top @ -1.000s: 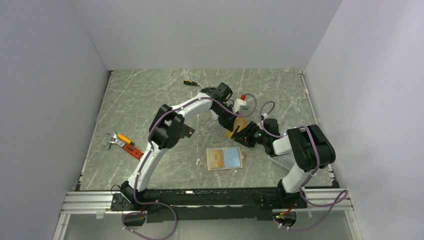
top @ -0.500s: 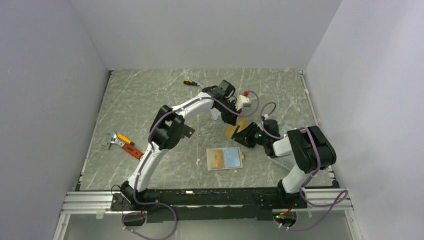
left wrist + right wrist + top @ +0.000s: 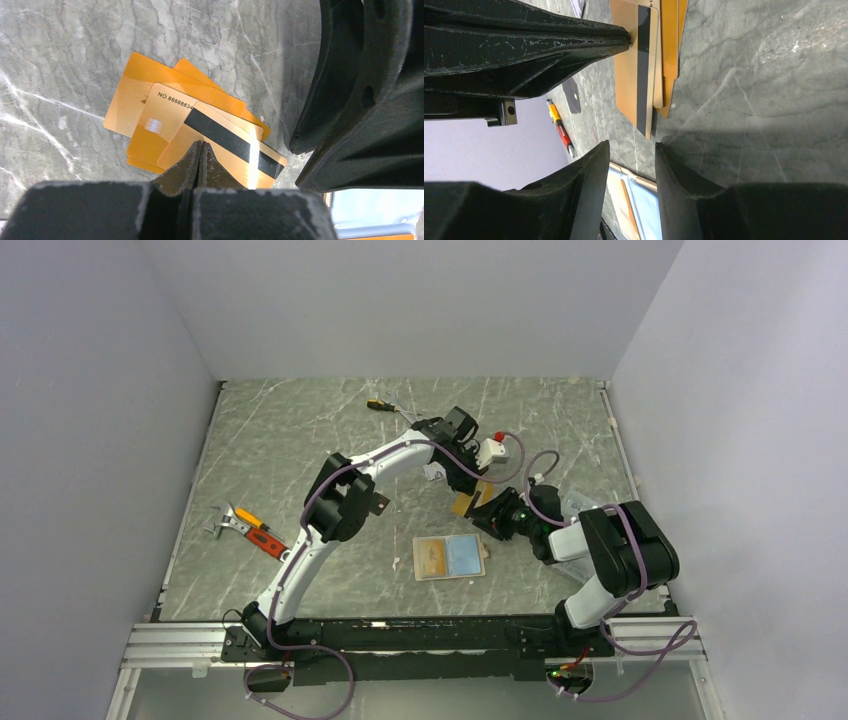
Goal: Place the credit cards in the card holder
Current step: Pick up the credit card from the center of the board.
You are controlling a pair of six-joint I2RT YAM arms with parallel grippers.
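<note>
Card holder [image 3: 449,557]: lying open and flat on the surface [image 3: 300,440], just ahead of the arm bases, showing one tan panel and one blue panel. It is sitting near the card pile but apart from it.
Orange-handled tool [image 3: 243,527]: lying by the left edge of the surface, well apart from the rest.
Right claw [image 3: 631,146]: hovering low at the near end of the card pile, its fingers standing apart and gripping nothing.
Credit cards [image 3: 150,107]: lying fanned in a loose overlapping pile, orange-gold, beyond the card holder and between the two claws.
Top card [image 3: 227,142]: lying with its black stripe facing up.
Left claw [image 3: 200,147]: reaching in from the far side with fingers pressed together, tips touching the top card's face. Cannot tell whether it is pinching the card.
Screwdriver [image 3: 379,405]: lying near the far edge.
</note>
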